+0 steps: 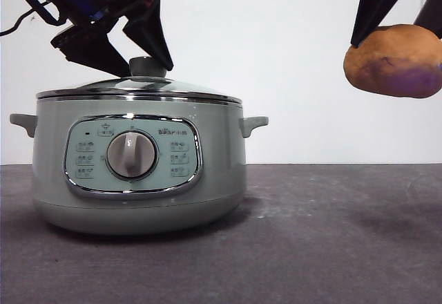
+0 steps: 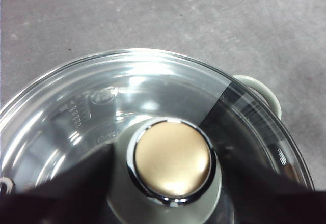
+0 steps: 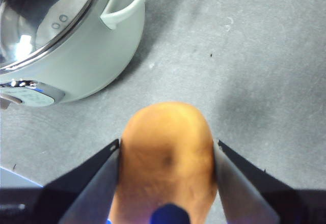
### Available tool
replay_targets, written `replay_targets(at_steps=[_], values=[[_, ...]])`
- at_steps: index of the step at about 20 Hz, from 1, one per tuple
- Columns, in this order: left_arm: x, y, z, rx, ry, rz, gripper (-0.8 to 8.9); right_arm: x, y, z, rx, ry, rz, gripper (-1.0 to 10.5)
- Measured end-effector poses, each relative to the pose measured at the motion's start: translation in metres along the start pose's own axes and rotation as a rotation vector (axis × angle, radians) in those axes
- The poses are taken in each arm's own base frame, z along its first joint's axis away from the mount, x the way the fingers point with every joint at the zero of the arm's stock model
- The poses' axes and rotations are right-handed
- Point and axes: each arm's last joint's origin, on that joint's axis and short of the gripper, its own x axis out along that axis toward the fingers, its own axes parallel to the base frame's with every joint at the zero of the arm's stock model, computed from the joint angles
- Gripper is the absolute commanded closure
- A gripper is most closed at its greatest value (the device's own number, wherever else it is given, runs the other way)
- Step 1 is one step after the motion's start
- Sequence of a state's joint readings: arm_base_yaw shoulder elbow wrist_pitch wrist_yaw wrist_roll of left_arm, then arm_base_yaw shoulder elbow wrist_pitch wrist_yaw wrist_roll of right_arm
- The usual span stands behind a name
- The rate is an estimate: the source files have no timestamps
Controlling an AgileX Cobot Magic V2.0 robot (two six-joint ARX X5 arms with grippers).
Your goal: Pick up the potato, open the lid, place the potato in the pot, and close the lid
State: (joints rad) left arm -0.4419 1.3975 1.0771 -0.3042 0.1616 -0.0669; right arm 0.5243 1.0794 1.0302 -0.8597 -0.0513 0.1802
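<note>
My right claw (image 3: 167, 158) grips the potato (image 1: 395, 61), held aloft at 3 o'clock of the pot (image 1: 138, 173). Left claw (image 1: 131, 59) gapes astride the lid (image 2: 102, 107) knob (image 2: 173, 160); lid seated.

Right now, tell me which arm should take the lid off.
Left. The left gripper is open with a jaw on each side of the knob on the lid, which sits on the pot. The right gripper holds the potato in the air beside the pot.
</note>
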Motion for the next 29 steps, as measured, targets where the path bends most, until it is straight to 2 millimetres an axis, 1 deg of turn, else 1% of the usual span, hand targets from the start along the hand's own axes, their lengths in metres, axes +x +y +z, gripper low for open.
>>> replay_targets(at_steps=[8,10,11,13,15,17,18,20,22,24,26,29], values=[[-0.001,-0.001,0.001,0.027,0.001,-0.001,8.22,0.000,0.000,0.000,0.000,-0.004,0.001,9.6],[-0.008,-0.002,0.002,0.033,-0.005,0.008,8.22,0.000,0.001,0.003,-0.002,-0.031,0.006,9.6],[-0.016,-0.004,0.004,0.037,-0.016,0.015,8.22,0.000,0.001,0.005,-0.002,-0.047,0.009,9.6],[-0.044,-0.008,0.011,0.048,-0.073,0.035,8.22,0.000,0.002,0.009,-0.007,-0.093,0.019,9.6],[-0.081,-0.014,0.020,0.074,-0.172,0.064,8.22,0.001,0.007,0.014,-0.023,-0.136,0.064,9.6],[-0.119,-0.018,0.021,0.098,-0.247,0.114,8.22,0.010,0.014,0.021,-0.042,-0.150,0.134,9.6],[-0.137,-0.020,0.017,0.105,-0.267,0.149,8.22,0.016,0.018,0.026,-0.052,-0.146,0.159,9.6],[-0.165,-0.022,0.006,0.114,-0.274,0.203,8.22,0.028,0.027,0.038,-0.067,-0.123,0.178,9.6],[-0.193,-0.024,-0.007,0.113,-0.287,0.256,8.22,0.042,0.042,0.055,-0.095,-0.097,0.197,9.6],[-0.217,-0.026,-0.018,0.107,-0.325,0.298,8.22,0.055,0.057,0.075,-0.135,-0.089,0.217,9.6],[-0.236,-0.027,-0.030,0.101,-0.355,0.336,8.22,0.068,0.073,0.096,-0.180,-0.094,0.234,9.6],[-0.255,-0.028,-0.045,0.096,-0.368,0.357,8.22,0.094,0.091,0.124,-0.231,-0.089,0.244,9.6]])
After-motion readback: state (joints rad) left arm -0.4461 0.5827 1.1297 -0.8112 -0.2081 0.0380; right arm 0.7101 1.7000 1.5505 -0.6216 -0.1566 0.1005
